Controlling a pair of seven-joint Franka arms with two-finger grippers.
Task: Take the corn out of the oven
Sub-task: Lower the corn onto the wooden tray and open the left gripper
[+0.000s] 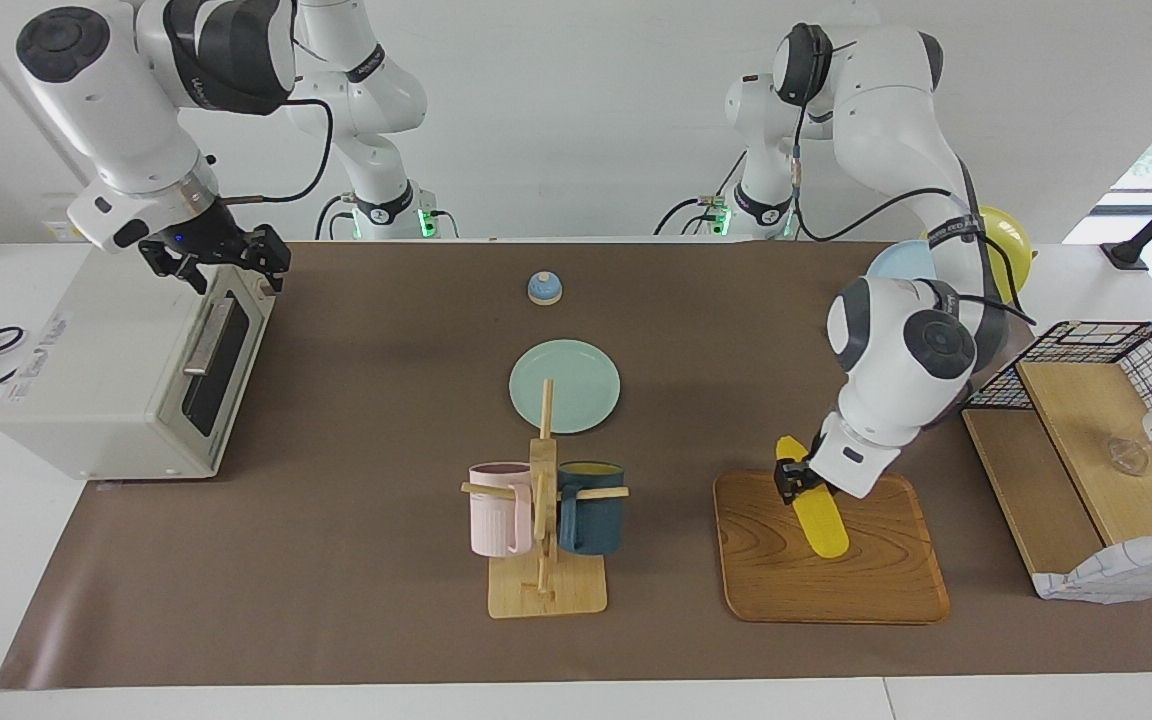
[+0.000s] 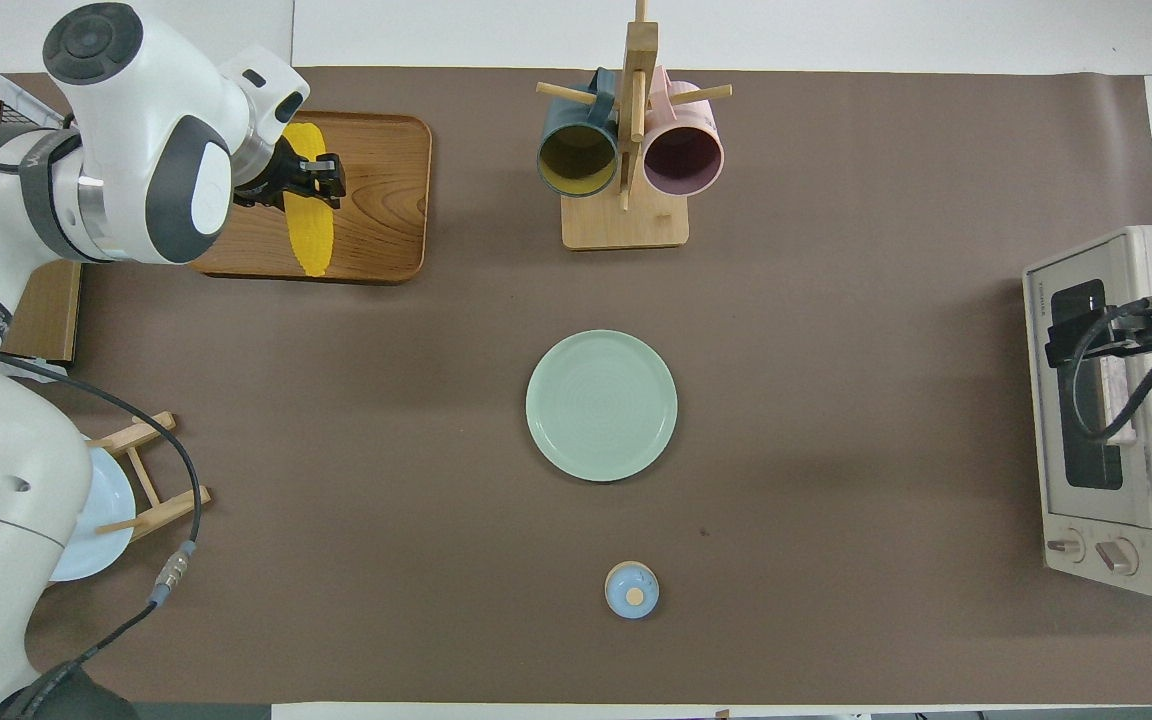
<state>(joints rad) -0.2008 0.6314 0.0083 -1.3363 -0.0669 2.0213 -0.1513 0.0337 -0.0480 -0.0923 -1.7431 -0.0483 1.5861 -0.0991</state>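
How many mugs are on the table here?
2. A pink mug and a dark blue mug hang on either side of the wooden mug tree, beside the wooden tray. No other mugs show in either view.

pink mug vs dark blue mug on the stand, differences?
The pink mug is pale pink outside with a mauve-purple interior; the dark blue mug is navy outside with a yellowish interior. The pink mug hangs on the mug stand toward the right arm's end of the table, the dark blue mug toward the left arm's. Both hang by their handles from pegs and look alike in size and shape.
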